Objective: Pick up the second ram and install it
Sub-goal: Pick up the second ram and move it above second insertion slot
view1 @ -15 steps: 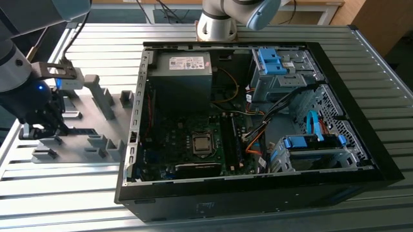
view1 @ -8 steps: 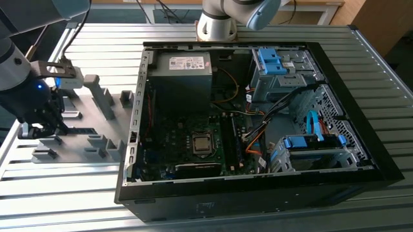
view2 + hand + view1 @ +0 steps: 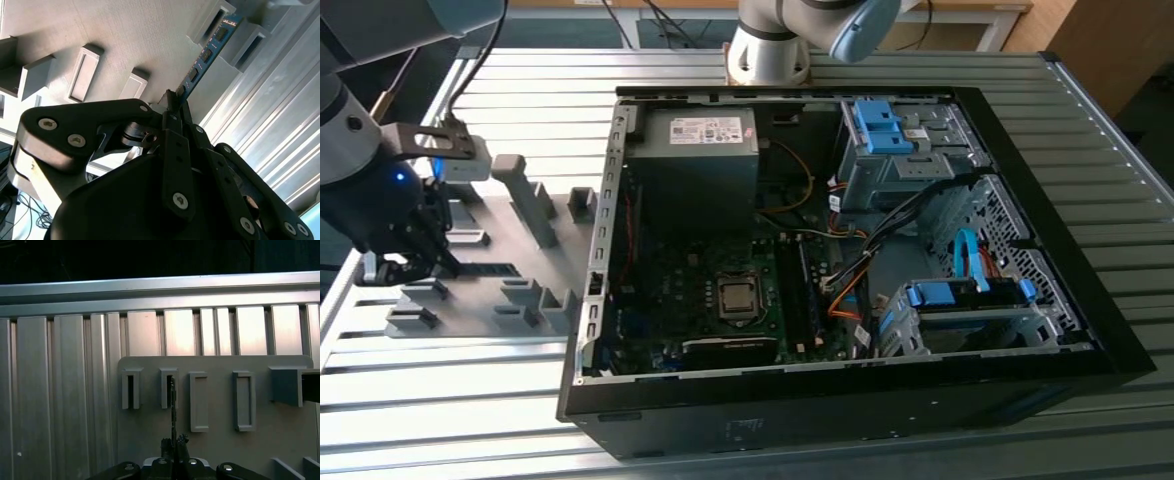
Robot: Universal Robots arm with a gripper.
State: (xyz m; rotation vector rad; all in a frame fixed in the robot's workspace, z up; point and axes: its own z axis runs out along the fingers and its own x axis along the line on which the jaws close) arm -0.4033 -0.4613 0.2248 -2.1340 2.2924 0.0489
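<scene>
— What does everything stand on?
— A ribbed aluminium table (image 3: 454,420), with bright light glinting along its grooves.
— And beyond it?
— Pale wooden furniture (image 3: 1121,50), perhaps a cabinet, and a dark floor (image 3: 560,28) past the far edge

Open computer case (image 3: 747,425) sits on the counter (image 3: 454,400), taking the centre and the exterior view's right. The holder plate (image 3: 487,268) lies at the exterior view's left, just beside the case. The gripper (image 3: 400,265) stands over that plate. In both wrist views the second ram (image 3: 205,54) lies between the jaws, its far end clear of the holder slots (image 3: 168,390).
</scene>
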